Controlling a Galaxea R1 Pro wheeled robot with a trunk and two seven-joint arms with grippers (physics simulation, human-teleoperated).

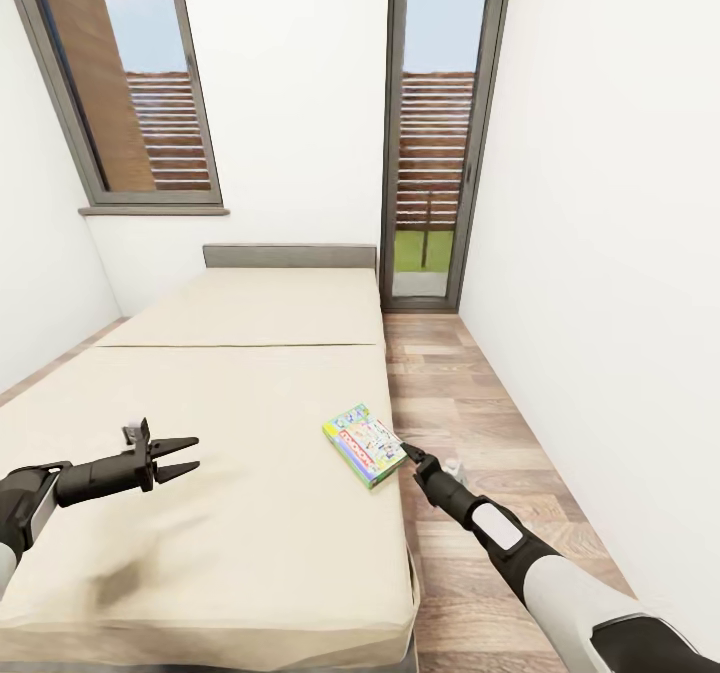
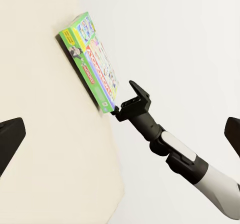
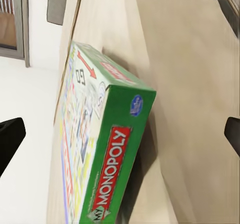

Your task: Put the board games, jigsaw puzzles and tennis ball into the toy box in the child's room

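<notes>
A green Monopoly board game [image 1: 364, 442] lies flat on the beige bed [image 1: 230, 403], at its right edge. My right gripper [image 1: 408, 451] reaches in from the floor side and stands open at the box's near corner. In the right wrist view the box [image 3: 100, 154] sits between the spread fingers, with its green side facing the camera. My left gripper [image 1: 185, 458] hovers open over the left part of the bed, well apart from the game, with nothing in it. Its wrist view looks across the mattress at the box [image 2: 92, 59] and the right gripper [image 2: 127, 101].
The bed fills the left and middle of the room, headboard [image 1: 290, 256] against the far wall. A strip of wooden floor [image 1: 470, 393] runs between the bed and the right wall toward a glass door [image 1: 435, 133]. A window [image 1: 130, 83] is at the back left.
</notes>
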